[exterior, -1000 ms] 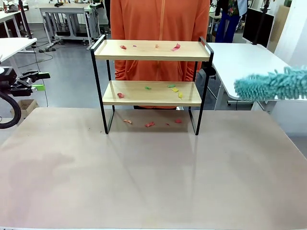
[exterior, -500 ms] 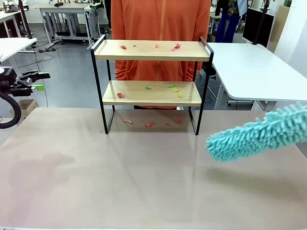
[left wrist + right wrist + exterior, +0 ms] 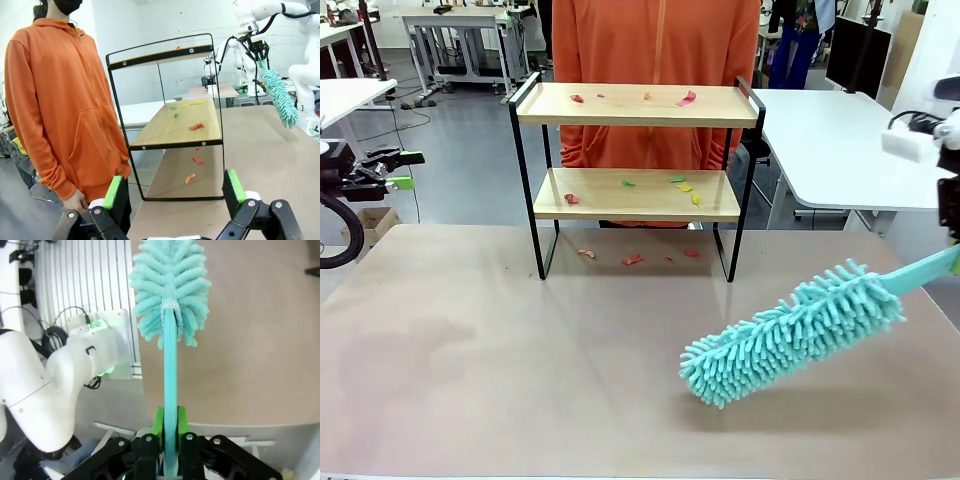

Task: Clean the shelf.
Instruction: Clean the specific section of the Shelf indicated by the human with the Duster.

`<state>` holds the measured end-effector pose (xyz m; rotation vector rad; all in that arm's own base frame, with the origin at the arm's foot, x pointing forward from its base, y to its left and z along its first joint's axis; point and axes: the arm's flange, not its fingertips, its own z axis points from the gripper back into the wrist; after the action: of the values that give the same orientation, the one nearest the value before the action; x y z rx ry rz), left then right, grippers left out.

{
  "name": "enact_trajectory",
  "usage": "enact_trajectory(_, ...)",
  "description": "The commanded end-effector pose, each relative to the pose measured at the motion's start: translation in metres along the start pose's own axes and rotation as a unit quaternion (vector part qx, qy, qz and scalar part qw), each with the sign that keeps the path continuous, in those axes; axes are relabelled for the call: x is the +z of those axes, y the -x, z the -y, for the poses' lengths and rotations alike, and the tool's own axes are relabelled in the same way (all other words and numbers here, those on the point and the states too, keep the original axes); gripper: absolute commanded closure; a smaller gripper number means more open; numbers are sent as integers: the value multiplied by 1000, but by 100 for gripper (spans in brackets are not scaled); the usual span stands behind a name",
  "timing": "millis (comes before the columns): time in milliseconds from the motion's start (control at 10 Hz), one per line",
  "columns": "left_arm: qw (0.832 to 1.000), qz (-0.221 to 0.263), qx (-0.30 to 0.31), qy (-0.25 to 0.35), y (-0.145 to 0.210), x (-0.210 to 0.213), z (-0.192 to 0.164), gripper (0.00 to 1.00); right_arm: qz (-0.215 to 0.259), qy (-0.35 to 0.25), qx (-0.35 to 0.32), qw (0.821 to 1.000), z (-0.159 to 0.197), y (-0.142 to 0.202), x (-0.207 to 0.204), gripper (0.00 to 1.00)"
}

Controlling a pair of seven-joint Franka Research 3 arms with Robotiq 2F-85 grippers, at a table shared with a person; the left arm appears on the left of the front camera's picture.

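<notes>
Wooden shelf (image 3: 620,106) strewn with coloured scraps (image 3: 686,98), teal duster (image 3: 790,335) in right jaws

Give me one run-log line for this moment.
right gripper: shut on teal duster, head over table, short of shelf | left gripper: open, empty | coloured scraps: on shelf boards

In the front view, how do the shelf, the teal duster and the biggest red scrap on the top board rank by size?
1. shelf
2. duster, though it is nearer the camera, which makes it look bigger than it is
3. red scrap, by far the smallest
</notes>
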<state>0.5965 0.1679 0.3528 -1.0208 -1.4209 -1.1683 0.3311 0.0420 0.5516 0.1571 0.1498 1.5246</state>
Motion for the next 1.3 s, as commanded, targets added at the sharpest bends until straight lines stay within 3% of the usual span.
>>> enact_trajectory(0,1000,-2,-5,2,-3,1,1,0,26,0,2,1000,10,3,4,87)
enact_trajectory(100,1000,-2,-5,2,-3,1,1,0,63,-9,-22,998,22,3,5,87)
enact_trajectory(200,1000,-2,-5,2,-3,1,1,0,7,-4,-1,1000,6,-2,-3,87)
enact_trajectory(1200,1000,-2,-5,2,-3,1,1,0,7,-4,-1,1000,6,-2,-3,87)
